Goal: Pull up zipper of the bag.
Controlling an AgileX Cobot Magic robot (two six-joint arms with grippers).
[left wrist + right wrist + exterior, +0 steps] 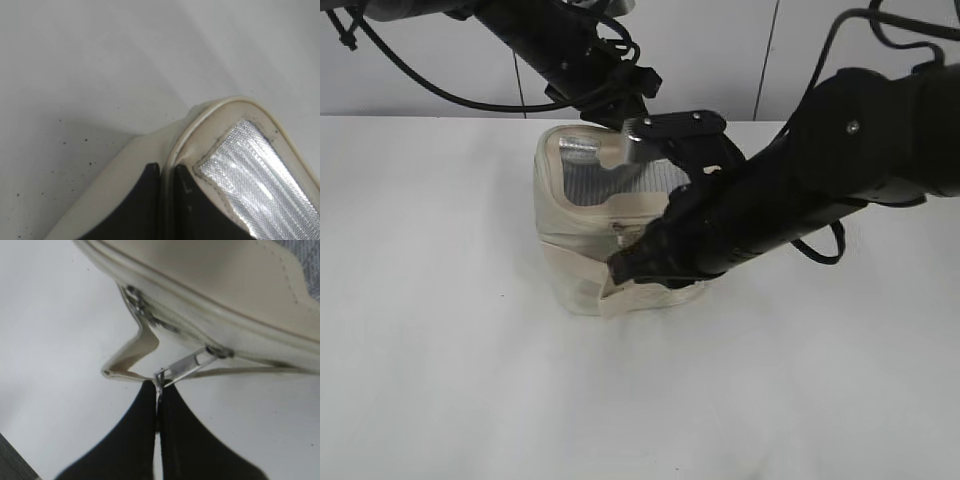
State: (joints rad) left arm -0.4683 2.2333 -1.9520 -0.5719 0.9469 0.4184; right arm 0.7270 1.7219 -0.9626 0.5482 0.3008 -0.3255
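Bare white surface [450,380] fills the left and bottom of the exterior frame. At centre, the bag [582,240] is crowded: one black arm behind it, another crossing from the right.

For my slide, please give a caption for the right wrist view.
Right gripper shut on the silver zipper pull of the cream bag.

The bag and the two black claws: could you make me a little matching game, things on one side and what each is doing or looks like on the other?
Things:
1. left gripper
2. right gripper
3. mesh panel
4. table

States:
A. silvery grey, on top of the bag
B. pinching the bag's top rim
C. bare white surface under the bag
D. closed on the silver zipper pull

Pairs: 1-B, 2-D, 3-A, 4-C
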